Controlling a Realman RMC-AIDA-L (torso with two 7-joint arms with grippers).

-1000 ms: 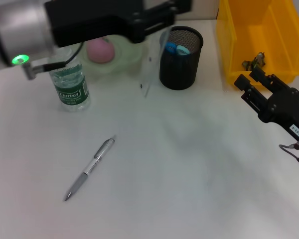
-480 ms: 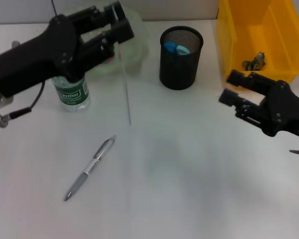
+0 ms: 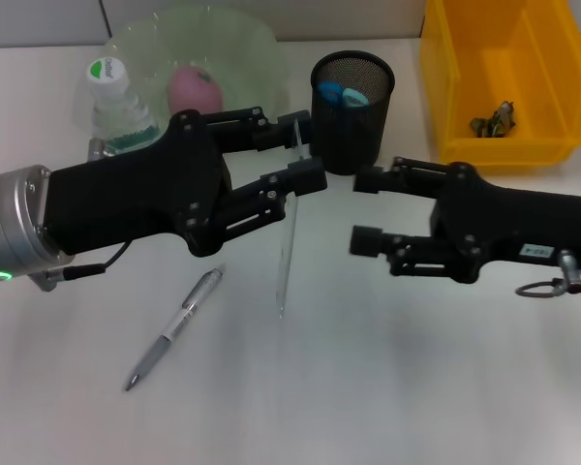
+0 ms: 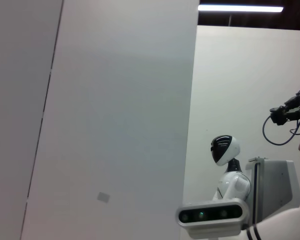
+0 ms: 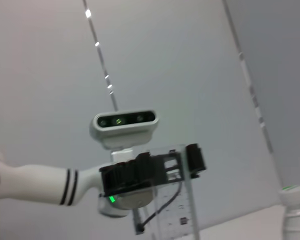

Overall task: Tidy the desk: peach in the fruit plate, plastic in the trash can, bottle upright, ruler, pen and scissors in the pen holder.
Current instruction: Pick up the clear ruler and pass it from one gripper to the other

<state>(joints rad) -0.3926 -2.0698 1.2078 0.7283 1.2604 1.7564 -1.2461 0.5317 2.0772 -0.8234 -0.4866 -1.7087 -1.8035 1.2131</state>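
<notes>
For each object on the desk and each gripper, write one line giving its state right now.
Ruler: held in the air, hanging down.
Left gripper: shut on ruler.
Right gripper: open, facing the ruler.
Pen: lying flat.
Bottle: upright, capped.
Peach: in plate.
Holder: upright, scissors inside.

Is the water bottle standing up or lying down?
Standing up. The clear plastic water bottle with its white cap on top stands behind the left gripper, beside the green fruit plate.
</notes>
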